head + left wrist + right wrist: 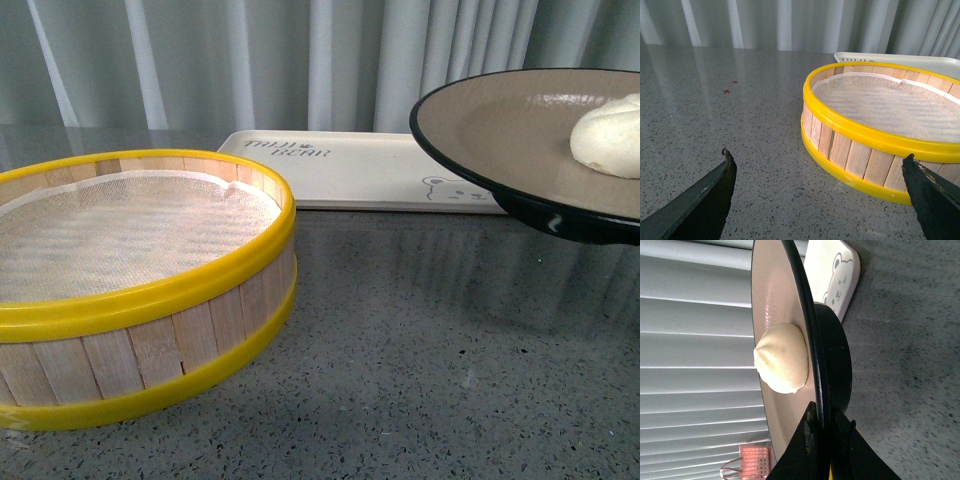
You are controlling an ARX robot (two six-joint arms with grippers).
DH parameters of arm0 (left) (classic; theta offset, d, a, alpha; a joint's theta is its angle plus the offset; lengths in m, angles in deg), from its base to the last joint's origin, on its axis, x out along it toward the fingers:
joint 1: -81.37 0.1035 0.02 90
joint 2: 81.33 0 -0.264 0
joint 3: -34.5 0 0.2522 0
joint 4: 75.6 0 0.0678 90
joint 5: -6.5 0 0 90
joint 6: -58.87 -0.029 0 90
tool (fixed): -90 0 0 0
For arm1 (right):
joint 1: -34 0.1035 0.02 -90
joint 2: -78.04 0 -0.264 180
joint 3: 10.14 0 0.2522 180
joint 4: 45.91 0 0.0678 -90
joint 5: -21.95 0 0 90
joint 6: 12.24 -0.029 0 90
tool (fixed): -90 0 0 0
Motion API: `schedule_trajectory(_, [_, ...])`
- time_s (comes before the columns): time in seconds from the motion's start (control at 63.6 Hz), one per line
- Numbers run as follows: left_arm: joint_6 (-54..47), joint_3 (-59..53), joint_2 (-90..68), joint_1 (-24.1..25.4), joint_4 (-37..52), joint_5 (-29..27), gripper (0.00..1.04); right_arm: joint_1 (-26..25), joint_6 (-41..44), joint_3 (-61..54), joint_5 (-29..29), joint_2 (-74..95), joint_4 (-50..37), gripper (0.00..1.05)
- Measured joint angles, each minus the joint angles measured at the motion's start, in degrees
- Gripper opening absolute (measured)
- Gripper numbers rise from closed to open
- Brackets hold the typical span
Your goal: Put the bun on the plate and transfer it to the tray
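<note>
Bun (781, 360) sits on plate (774, 300) just beside right gripper (822, 429) clamping its rim

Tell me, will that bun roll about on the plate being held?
Probably not: the bun sits flat-bottomed on the shallow plate. It looks soft and light. A tilt might slide it, since the right end effector grips only the rim.
</note>
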Motion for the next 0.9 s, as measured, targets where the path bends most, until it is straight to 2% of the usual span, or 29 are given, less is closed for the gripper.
schedule_trajectory(0.126, [0.0, 0.0, 0.0, 0.0, 0.0, 0.0, 0.98, 1.2, -2.5, 4.9, 2.1, 8.5, -5.2, 0.03])
schedule_trajectory(0.33, [0.0, 0.0, 0.0, 0.0, 0.0, 0.0, 0.98, 1.2, -3.8, 16.3, 4.1, 21.2, -5.7, 0.03])
schedule_trajectory(0.66, [0.0, 0.0, 0.0, 0.0, 0.0, 0.0, 0.98, 3.5, 0.8, 42.9, 7.1, 43.4, 5.7, 0.03])
schedule_trajectory(0.896, [0.0, 0.0, 0.0, 0.0, 0.0, 0.0, 0.98, 5.5, 3.4, 52.2, 8.7, 51.3, 9.7, 0.03])
